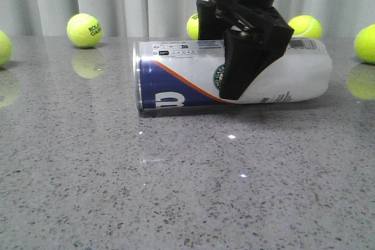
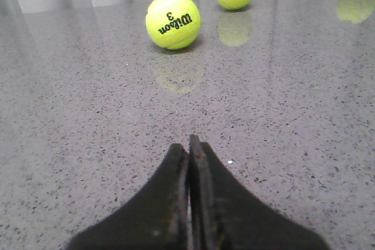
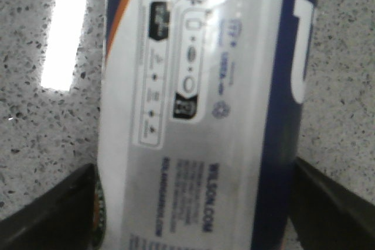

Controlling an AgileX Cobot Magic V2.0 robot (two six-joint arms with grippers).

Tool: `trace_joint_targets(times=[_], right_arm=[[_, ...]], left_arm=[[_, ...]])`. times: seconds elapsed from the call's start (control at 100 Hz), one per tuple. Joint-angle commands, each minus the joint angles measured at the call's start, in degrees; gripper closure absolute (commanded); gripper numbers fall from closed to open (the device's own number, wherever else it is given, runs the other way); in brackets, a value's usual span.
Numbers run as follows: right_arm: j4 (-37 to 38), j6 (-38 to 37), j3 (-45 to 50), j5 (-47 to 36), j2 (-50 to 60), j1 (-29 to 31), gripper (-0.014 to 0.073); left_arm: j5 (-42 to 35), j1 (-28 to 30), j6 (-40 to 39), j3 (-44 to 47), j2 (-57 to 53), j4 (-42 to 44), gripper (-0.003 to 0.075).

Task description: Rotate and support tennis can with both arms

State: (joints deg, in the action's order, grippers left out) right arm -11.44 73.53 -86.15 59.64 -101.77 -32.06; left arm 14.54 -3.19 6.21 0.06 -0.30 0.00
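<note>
Front view, tennis can (image 1: 187, 74): lies on its side on the grey speckled bench (image 1: 176, 191), long axis running left to right, navy panel and orange stripe facing the camera.
Front view, right tool (image 1: 234, 57): comes down from above over the can's middle; one black finger (image 1: 243, 65) lies across the can's front, the other sits behind it.
Front view, tennis balls: one with black lettering (image 1: 85, 30) stands at the back left, others along the back edge, all apart from the can.
Left wrist view, left tool (image 2: 188, 147): jaws pressed together, nothing between them, above bare bench.
Left wrist view, tennis ball (image 2: 173, 20): marked "Wilson 3", well ahead of the tips; the can is not visible here.
Right wrist view, can: fills the frame between the two black fingers (image 3: 53, 215), printed label panel up.
Right wrist view, right tool state: spread around the can, a finger close on each side; contact cannot be told.
</note>
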Motion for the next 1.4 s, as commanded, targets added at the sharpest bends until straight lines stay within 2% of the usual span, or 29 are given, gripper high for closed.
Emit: trace_joint_targets(times=[0.0,0.37,0.44,0.51,0.56,0.61,0.7,0.78,0.83,0.87,0.89,1.09,1.39], right_arm=[[-1.3,-0.2,-2.0,-0.5,2.8,-0.1,-0.0039],[-1.5,-0.2,-2.1,2.2,10.1,-0.1,-0.0038],[-1.5,-2.4,-2.0,2.5,12.5,-0.1,-0.0038],[-1.4,-12.2,-1.9,2.4,14.6,-0.1,-0.0016],[0.1,-24.5,-1.9,2.4,15.8,-0.1,0.0041],[2.7,-35.9,-1.9,2.0,16.9,-0.1,0.0133],[9.8,-54.6,-1.9,0.5,18.7,-0.1,0.0349],[15.2,-66.6,-1.9,-0.1,20.1,0.0,0.0535],[17.7,-73.0,-1.8,0.1,21.1,0.3,0.0621],[19.4,-76.9,-1.7,0.1,21.9,0.9,0.0671],[19.9,-78.4,-1.6,0.2,22.4,1.3,0.0664],[19.9,-80.0,4.8,-2.9,30.1,7.5,0.0664],[18.1,-79.1,23.5,-13.6,47.3,25.0,0.0664]], left_arm=[[-4.6,-0.3,-0.4,2.6,-2.0,0.0,0.0739],[-4.6,-0.3,-0.4,2.6,-2.0,0.0,0.0739],[-4.6,-0.3,-0.4,2.6,-2.0,0.0,0.0739],[-4.6,-0.3,-0.4,2.6,-2.0,0.0,0.0739],[-4.6,-0.3,-0.4,2.6,-2.0,0.0,0.0739],[-4.6,-0.3,-0.4,2.6,-2.0,0.0,0.0739],[-4.6,-0.3,-0.4,2.6,-2.0,0.0,0.0739],[-4.6,-0.3,-0.4,2.6,-2.0,0.0,0.0739],[-4.6,-0.3,-0.4,2.6,-2.0,0.0,0.0739],[-4.6,-0.3,-0.4,2.6,-2.0,0.0,0.0739],[-4.6,-0.3,-0.4,2.6,-2.0,0.0,0.0739],[-4.6,-0.3,-0.4,2.6,-2.0,0.0,0.0739],[-4.6,-0.3,-0.4,2.6,-2.0,0.0,0.0739]])
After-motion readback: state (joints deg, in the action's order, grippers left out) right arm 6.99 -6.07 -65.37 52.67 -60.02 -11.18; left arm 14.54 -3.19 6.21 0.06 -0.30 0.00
